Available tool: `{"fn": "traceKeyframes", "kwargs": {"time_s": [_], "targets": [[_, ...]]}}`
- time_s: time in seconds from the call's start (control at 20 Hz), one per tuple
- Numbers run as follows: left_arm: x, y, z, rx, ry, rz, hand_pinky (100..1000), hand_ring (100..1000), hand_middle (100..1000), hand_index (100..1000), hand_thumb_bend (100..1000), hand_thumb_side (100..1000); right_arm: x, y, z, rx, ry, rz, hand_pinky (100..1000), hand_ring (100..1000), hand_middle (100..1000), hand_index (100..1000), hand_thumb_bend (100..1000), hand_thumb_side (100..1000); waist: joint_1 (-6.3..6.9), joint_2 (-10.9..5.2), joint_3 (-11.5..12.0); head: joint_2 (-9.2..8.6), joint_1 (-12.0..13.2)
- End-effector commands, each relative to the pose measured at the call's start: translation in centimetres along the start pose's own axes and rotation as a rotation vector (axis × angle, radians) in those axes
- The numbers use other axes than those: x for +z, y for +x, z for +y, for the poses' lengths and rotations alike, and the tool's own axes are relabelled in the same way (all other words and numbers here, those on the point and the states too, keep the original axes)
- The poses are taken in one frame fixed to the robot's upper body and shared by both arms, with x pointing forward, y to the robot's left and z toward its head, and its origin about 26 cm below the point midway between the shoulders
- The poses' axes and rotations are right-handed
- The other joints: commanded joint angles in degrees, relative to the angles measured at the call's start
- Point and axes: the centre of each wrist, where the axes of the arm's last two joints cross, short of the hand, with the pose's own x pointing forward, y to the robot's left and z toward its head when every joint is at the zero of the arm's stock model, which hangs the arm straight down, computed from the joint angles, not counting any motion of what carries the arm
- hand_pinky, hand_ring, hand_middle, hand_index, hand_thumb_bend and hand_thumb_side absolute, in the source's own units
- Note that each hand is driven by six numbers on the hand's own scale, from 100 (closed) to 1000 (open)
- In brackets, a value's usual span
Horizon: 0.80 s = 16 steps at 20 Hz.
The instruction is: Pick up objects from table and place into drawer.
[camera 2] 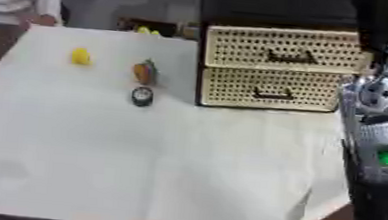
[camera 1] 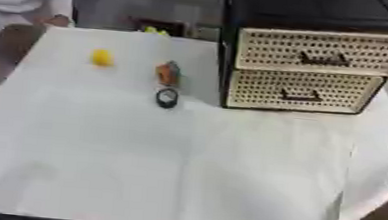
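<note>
Sitting toward the far left corner of the white paper-covered table (camera 1: 182,181), a small round yellow object (camera 1: 103,58) is waiting well apart from the others. Moving right, a small orange and grey object (camera 1: 168,73) is standing upright near the far edge, and a small round black object with a pale face (camera 1: 167,97) is lying just in front of it. Further right, at the far right corner, a black-framed cabinet with two cream perforated drawers (camera 1: 310,72) is standing, both drawers looking closed. Only part of my right arm is showing, at the right edge, so I cannot tell which hand is nearer or whether the fingers are released or clenched. Picking up is likely not yet begun; a drawer probably needs opening first.
</note>
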Motion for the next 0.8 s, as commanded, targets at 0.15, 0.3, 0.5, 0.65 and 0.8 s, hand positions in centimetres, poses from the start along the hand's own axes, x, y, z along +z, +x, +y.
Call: {"fn": "traceKeyframes", "kwargs": {"time_s": [0.15,0.3,0.5,0.65,0.8], "targets": [[-0.6,0.6,0.1,-0.024,-0.026,-0.022,402,509,510,716,100,989,-0.9,0.7,-0.3,0.005,-0.006,-0.048,233,386,494,673,100,539,-0.05,-0.06,0.1,0.56,-0.26],[-0.6,0.6,0.0,-0.027,-0.032,-0.025,402,509,510,716,100,989,-1.0,0.8,-0.3,0.005,-0.003,-0.055,231,386,495,674,100,541,-0.07,0.25,0.16,0.39,-0.02],[-0.7,0.6,0.0,-0.031,-0.037,-0.028,401,509,510,715,100,990,-1.4,0.9,-0.3,0.015,0.01,-0.076,207,386,495,675,100,571,-0.13,0.54,0.21,0.09,0.03],[-0.7,0.6,0.1,-0.036,-0.039,-0.029,400,508,510,715,100,989,-2.0,1.1,-0.5,0.056,0.037,-0.103,154,385,492,677,139,624,-0.17,0.76,0.24,-0.07,0.08],[-0.7,0.7,0.1,-0.044,-0.043,-0.033,399,508,509,715,100,990,-3.2,1.6,-0.9,0.146,0.08,-0.139,100,385,488,680,317,692,-0.26,1.18,0.23,-0.49,0.33]]}}
